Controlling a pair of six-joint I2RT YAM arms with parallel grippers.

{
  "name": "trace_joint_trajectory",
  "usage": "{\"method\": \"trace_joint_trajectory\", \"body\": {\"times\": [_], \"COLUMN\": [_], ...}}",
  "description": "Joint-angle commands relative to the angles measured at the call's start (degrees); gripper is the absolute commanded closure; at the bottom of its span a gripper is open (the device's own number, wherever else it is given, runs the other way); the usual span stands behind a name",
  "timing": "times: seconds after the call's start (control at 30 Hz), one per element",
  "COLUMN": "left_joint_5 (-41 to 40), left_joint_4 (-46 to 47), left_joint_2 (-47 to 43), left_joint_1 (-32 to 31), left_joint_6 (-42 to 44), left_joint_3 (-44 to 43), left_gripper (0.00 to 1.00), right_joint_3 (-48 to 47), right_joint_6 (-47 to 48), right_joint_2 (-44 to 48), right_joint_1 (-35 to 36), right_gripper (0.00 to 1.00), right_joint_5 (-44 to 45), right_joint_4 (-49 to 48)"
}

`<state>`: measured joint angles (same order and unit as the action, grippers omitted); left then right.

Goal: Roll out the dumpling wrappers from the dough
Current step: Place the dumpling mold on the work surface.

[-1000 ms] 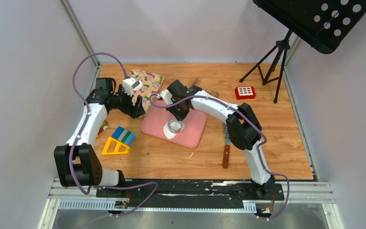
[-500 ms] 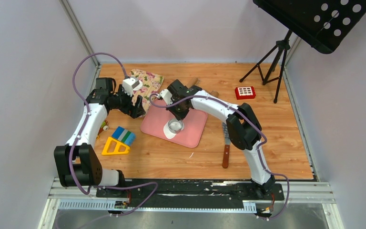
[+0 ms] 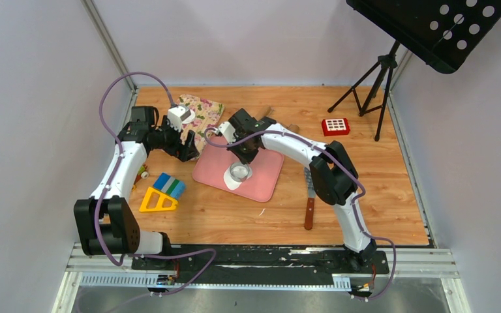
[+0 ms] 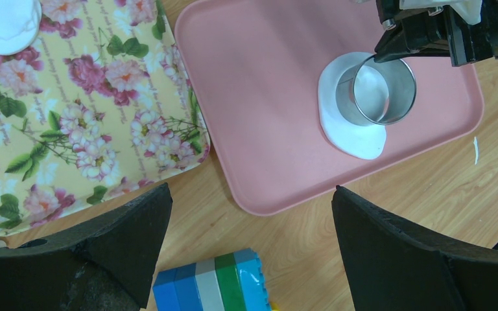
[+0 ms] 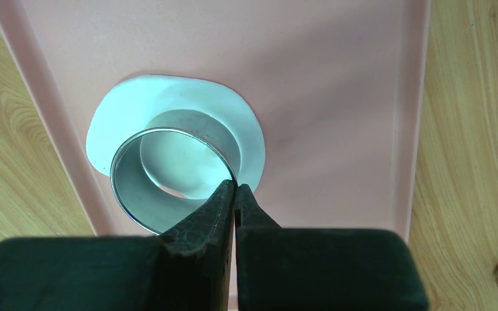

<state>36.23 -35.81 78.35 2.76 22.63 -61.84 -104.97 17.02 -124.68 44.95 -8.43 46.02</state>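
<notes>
The right hand (image 5: 235, 189) is pressed tight on the near wall of the ring cutter (image 5: 144, 194) — thin, stiff, probably slick metal, so a pinch at the rim seems right. The cutter stands on the dough (image 5: 188, 97), a soft flat sheet on the pink tray (image 5: 337, 97). The sheet would likely stretch or tear — better peeled from its outer edge. The left hand (image 4: 249, 194) hangs spread and empty over the tray's edge and the desk (image 4: 428, 188).
</notes>
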Motion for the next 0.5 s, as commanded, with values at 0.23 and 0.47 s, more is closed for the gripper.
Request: {"method": "trace_joint_trajectory", "body": {"times": [0.23, 0.47], "left_joint_5": [1.64, 1.66], "left_joint_4": [0.39, 0.43], "left_joint_2": [0.14, 0.14], "left_joint_1": [0.04, 0.05], "left_joint_6": [-0.56, -0.51], "left_joint_3": [-0.52, -0.53], "left_gripper": [0.00, 0.00], "right_joint_3": [-2.46, -2.36], "right_joint_6": [0.04, 0.34], "right_joint_2": [-0.29, -0.29], "right_joint_1": [0.90, 0.89], "right_gripper": [0.98, 0.98], "right_joint_5": [1.62, 2.33], "right_joint_4": [-2.49, -2.74]}}
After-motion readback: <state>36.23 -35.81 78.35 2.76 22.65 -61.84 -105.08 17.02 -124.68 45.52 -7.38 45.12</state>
